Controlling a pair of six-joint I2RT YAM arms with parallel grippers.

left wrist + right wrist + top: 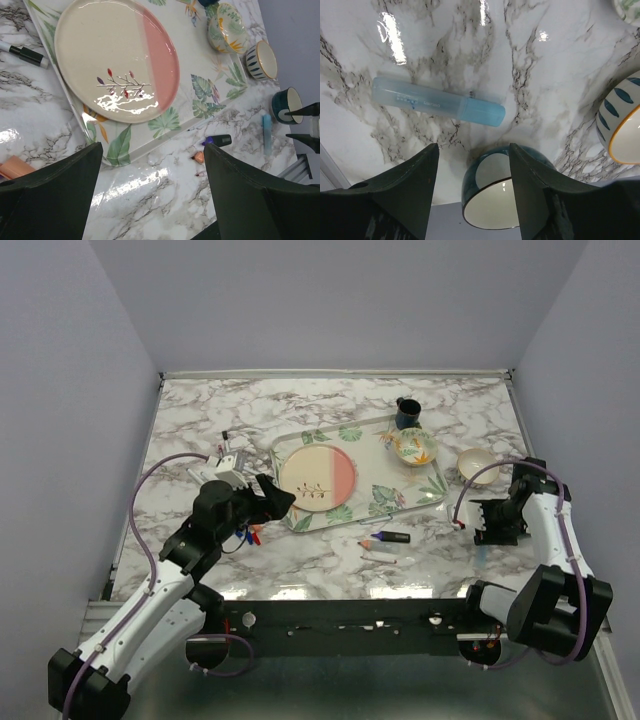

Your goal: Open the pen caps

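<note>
The light-blue highlighter lies flat on the marble table, just ahead of the right gripper and crosswise to its fingers. Its cap is seated on the end nearer the right-hand finger. The barrel looks translucent, smooth and round, and the cap is a shade deeper. The jaws stand wide and empty, with a teal cup showing between them. Closing across the seam would pinch cap and barrel together, the round barrel could roll, and the cup could get knocked. The left gripper also gapes empty, with the leafy tray just ahead.
</note>
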